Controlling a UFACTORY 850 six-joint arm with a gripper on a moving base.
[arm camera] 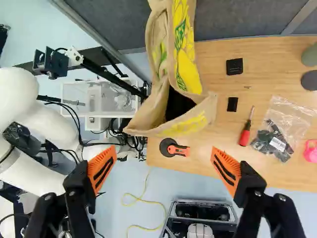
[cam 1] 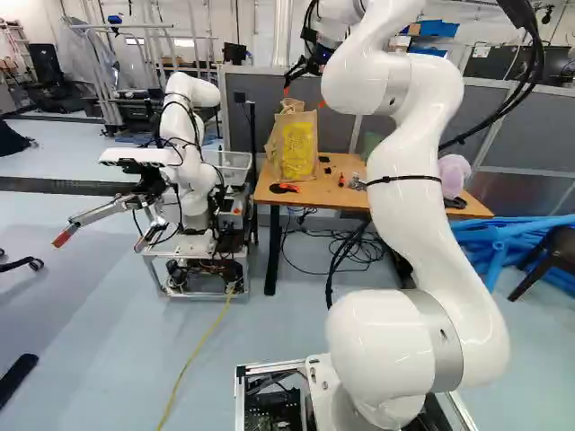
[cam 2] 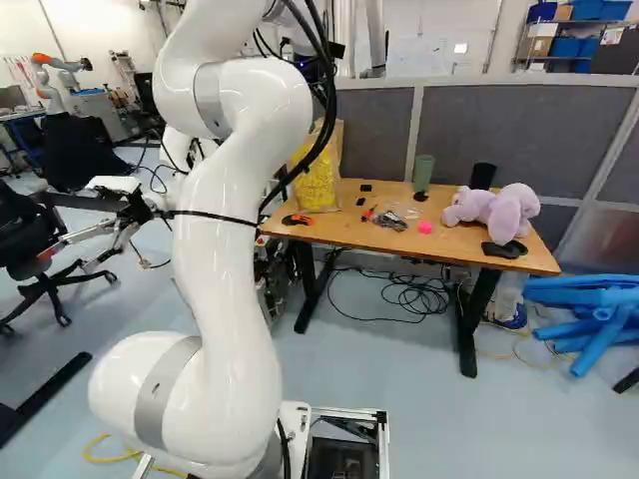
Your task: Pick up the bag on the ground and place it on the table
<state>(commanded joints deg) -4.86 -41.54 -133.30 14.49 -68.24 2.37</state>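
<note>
My gripper (cam 1: 304,97) hangs just above the brown bag (cam 1: 295,151) with yellow print, which stands upright on the wooden table (cam 1: 337,196), at its end nearer the other robot. In the wrist view the gripper (arm camera: 163,167) is open, its orange pads wide apart with nothing gripped. The bag (arm camera: 187,69) lies ahead of the fingers, its dark mouth showing. The right base view shows the bag (cam 2: 318,188) partly behind my arm, which hides the gripper there.
Another robot (cam 1: 184,171) stands beside the table. On the tabletop are an orange-black tool (arm camera: 174,148), a red screwdriver (arm camera: 244,136), a plastic bag of parts (arm camera: 280,134), a green cup (cam 2: 423,173) and a purple plush toy (cam 2: 494,212). Blue tubes (cam 2: 589,319) lie past the table.
</note>
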